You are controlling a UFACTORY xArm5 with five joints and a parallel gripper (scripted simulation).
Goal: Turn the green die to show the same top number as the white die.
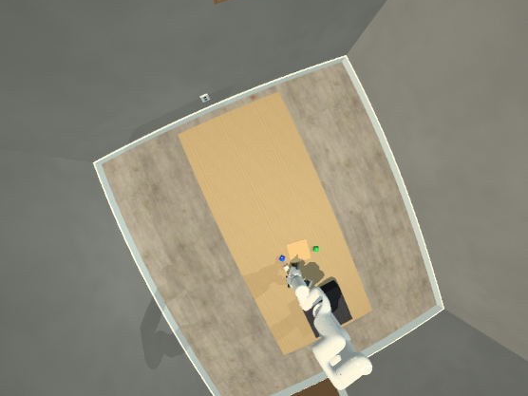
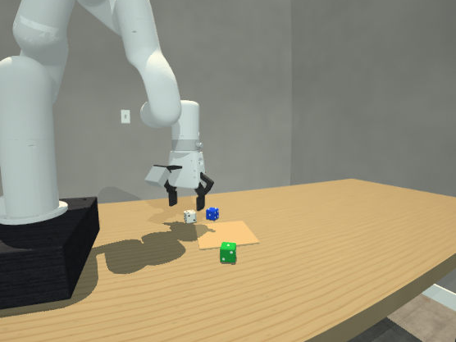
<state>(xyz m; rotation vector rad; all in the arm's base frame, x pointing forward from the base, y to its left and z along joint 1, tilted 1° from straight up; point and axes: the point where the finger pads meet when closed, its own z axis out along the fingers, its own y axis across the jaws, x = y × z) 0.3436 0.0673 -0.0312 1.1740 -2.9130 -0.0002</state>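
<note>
My end effector (image 2: 186,202) hangs wide and empty above the white die (image 2: 189,216); next, reach the green die (image 2: 228,253) nearer right.

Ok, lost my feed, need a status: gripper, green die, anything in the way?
Gripper open, empty, above white die. Green die on table, off the mat, beside its near edge. Blue die near gripper.

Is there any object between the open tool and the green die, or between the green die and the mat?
Nothing visible blocks either path. The open tool hangs over the small white die, with the small blue die beside it. The green die lies on the wooden table just off the flat tan mat, at its near edge.
</note>
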